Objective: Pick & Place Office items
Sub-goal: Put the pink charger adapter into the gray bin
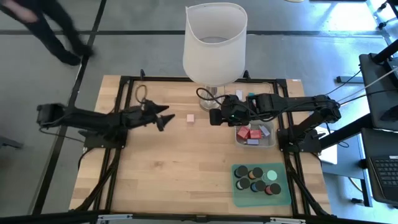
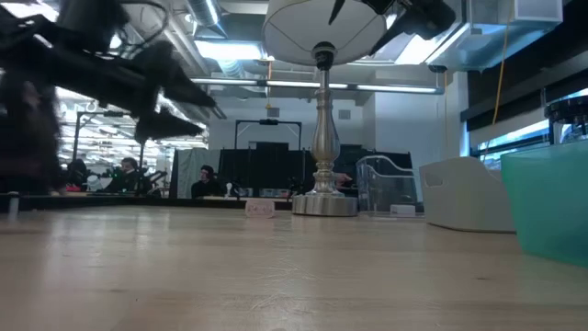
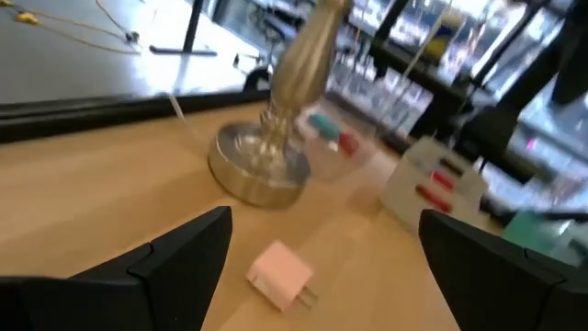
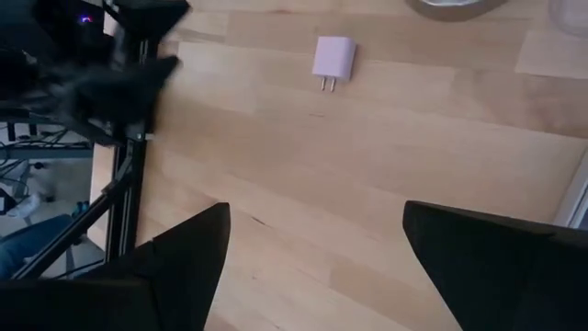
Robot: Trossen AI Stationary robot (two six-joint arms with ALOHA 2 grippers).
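**One pink plug left out, the rest already sorted**

Nearest the front edge of the table, on the robot's right, the green bin holds the round pieces: a cluster of black short cylinders (image 1: 241, 172) packed close together, with one mint-green disc (image 1: 271, 175) among them and what looks like a red-topped one at the corner. That lot looks finished.

Just behind the bin sits the clear tray (image 1: 271, 142), holding the small blocks (image 1: 250, 133): red ones and a pale or grey one, lying loose against each other. How many are in there I can't make out.

Further back, on bare wood in the middle of the table, the pink plug adapter (image 1: 191, 118) lies alone, prongs sticking out flat. It is the only piece I can see outside a container, so I'd judge the job nearly done, with this one still to move.

Both arms hang above the table on either side of it. The left gripper (image 3: 322, 253) is spread wide and empty, pointing at the plug from close by. The right gripper (image 4: 317, 248) is also spread and holding nothing, on the plug's other side, just in front of the lamp (image 1: 214, 43); its brass base (image 3: 262, 165) stands near the plug
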